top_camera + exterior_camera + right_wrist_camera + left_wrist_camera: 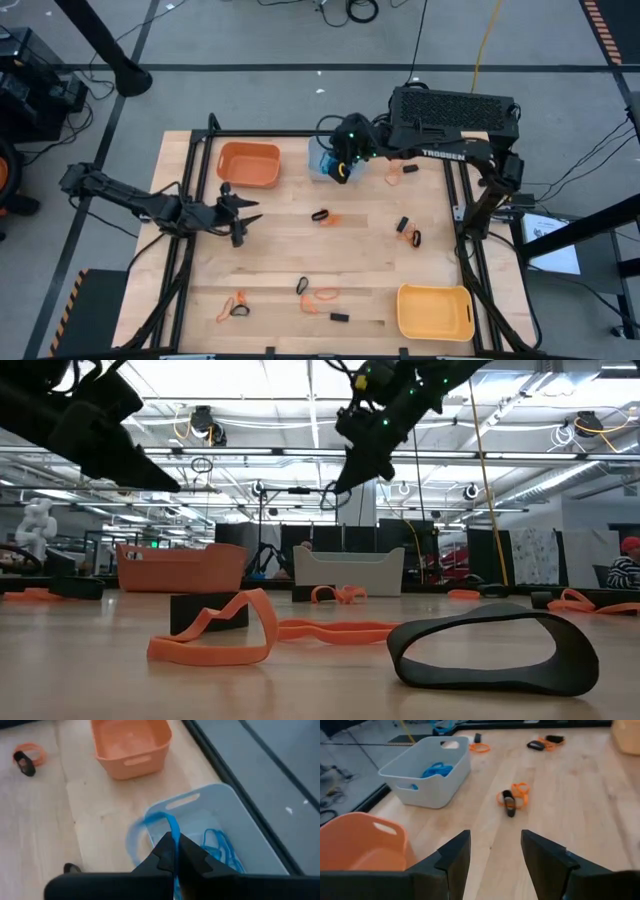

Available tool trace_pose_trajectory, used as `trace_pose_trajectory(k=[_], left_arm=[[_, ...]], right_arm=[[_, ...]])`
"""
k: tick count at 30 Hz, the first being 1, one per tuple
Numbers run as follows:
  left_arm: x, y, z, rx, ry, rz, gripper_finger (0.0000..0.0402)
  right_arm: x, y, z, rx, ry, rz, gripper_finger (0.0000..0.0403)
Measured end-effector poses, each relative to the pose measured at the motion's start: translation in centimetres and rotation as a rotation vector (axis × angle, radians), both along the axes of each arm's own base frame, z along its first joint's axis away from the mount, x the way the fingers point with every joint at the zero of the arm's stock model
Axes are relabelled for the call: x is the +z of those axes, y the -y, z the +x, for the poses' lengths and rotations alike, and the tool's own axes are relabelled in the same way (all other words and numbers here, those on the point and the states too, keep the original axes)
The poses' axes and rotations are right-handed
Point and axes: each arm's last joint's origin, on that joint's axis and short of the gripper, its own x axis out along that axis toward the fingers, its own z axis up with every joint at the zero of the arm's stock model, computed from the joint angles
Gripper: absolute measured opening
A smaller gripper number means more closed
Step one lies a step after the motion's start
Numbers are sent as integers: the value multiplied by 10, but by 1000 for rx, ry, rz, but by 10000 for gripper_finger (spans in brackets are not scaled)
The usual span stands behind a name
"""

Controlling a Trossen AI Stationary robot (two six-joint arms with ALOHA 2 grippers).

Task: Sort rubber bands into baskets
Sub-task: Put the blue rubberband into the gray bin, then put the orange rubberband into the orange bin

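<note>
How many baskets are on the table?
3: the orange basket at the far left, the blue-grey basket beside it under the right hand, the yellow basket at the near right.

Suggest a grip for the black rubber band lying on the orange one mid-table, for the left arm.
Come straight down on the black rubber band, its narrow sides between the open left gripper fingers. It lies flat and elongated, overlapping the orange rubber band, so a side approach would probably snag both.

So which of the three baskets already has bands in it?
The pale blue-grey basket, under the right end effector, holds blue bands. The orange basket looks empty; the yellow basket shows none from above.
</note>
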Motion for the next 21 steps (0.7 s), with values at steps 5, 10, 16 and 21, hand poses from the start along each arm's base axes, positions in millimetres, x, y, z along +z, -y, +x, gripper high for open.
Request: trace_pose_trajectory(k=[5,10,16,21], left_arm=[[2,-1,-1,-46,11,-11,183],[2,0,-1,-93,-6,4,183],[1,1,-1,-115,-17,20,183],[1,1,-1,-136,-28,59,183]], right_arm=[[-29,20,5,-57,-85,3,1],[-51,42,3,-152,-130,54,17],[-54,63,-9,-224,-139,78,65],[-52,74,-17,-218,-157,51,115]])
